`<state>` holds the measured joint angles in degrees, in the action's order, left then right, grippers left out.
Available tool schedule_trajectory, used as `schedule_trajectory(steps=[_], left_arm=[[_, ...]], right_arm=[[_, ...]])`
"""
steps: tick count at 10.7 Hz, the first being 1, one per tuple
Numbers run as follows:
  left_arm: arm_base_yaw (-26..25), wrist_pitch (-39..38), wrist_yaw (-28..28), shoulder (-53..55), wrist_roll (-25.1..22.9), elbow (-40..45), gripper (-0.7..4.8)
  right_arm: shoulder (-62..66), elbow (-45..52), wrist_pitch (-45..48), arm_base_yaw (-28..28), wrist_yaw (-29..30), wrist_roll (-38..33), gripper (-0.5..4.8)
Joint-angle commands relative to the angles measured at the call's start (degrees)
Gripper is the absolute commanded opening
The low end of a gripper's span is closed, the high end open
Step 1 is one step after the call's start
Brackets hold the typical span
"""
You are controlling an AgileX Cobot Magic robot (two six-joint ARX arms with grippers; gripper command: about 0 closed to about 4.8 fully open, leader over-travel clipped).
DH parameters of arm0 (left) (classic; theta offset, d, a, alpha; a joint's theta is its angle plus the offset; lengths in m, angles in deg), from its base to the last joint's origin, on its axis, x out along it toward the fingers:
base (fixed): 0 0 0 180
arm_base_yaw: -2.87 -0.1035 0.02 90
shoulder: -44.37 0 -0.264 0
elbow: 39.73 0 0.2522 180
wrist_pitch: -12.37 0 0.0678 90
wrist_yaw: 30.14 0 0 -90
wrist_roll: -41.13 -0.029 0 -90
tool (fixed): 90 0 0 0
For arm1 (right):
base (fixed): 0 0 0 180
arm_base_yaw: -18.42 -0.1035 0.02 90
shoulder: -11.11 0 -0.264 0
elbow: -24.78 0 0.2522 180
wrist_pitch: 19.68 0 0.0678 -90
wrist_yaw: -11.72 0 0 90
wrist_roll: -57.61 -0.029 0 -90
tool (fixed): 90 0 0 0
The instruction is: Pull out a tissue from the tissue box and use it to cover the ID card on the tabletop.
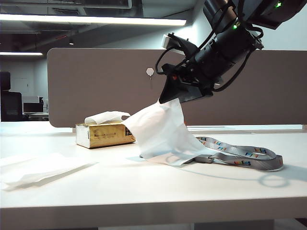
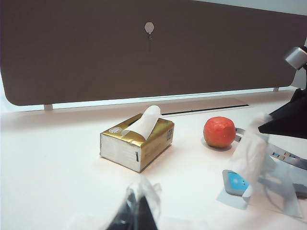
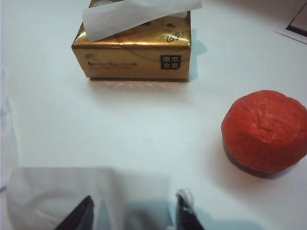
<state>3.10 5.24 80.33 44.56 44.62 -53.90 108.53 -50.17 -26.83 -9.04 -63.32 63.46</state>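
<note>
A white worktop (image 1: 158, 191) with a grey-brown divider panel (image 1: 105, 81) along its back edge. The right claw (image 1: 171, 98) hangs above the worktop, angled down; in the right wrist view its two fingers (image 3: 76, 215) stand apart over the tissue (image 1: 160, 132), so the claw is open. The tissue drapes from just under the claw down to the worktop, its lower edge lying over the ID card (image 2: 236, 183), whose blue corner still shows. The card's grey lanyard (image 1: 244, 155) trails away beside it. The gold tissue box (image 1: 104, 134) sits nearby, a sheet poking from its top. A red ball (image 2: 219, 132) rests between box and card. The left claw (image 2: 136, 213) hangs well above the worktop; I cannot tell whether it is open.
</note>
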Motion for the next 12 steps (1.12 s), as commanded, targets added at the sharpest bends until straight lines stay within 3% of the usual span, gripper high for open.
schedule_trajectory(steps=[1,2,3,7,8,9,10,11,12], left_arm=[[0.07,0.72,0.28,0.04,0.0,-0.22,-0.06],[0.07,0.72,0.28,0.04,0.0,-0.22,-0.06],[0.07,0.72,0.28,0.04,0.0,-0.22,-0.06],[0.07,0.7,0.28,0.04,0.0,-0.22,-0.06],[0.07,0.7,0.28,0.04,0.0,-0.22,-0.06],[0.07,0.7,0.24,0.04,0.0,-0.22,-0.06],[0.04,0.7,0.15,0.04,-0.02,-0.22,-0.06],[0.02,0.7,0.11,0.04,-0.02,-0.22,-0.06],[0.02,0.7,-0.35,0.04,-0.02,-0.22,-0.06]], right_arm=[[-0.2,-0.15,1.03,-0.09,0.17,-0.5,2.26],[-0.2,-0.15,1.49,-0.09,0.17,-0.5,3.23],[-0.2,-0.15,2.86,-0.09,0.24,-0.48,3.43],[-0.24,-0.17,9.29,-0.15,3.43,-4.63,3.41],[-0.33,-0.17,14.91,-0.13,2.78,-6.27,1.84],[-0.59,-0.17,17.09,-0.13,1.92,-6.32,1.38],[-3.63,-0.15,26.18,-0.13,-5.09,-6.27,1.27],[-20.92,0.15,16.17,3.06,-14.4,-1.7,-0.05],[-31.52,3.98,4.13,6.1,-14.38,4.52,-0.05]])
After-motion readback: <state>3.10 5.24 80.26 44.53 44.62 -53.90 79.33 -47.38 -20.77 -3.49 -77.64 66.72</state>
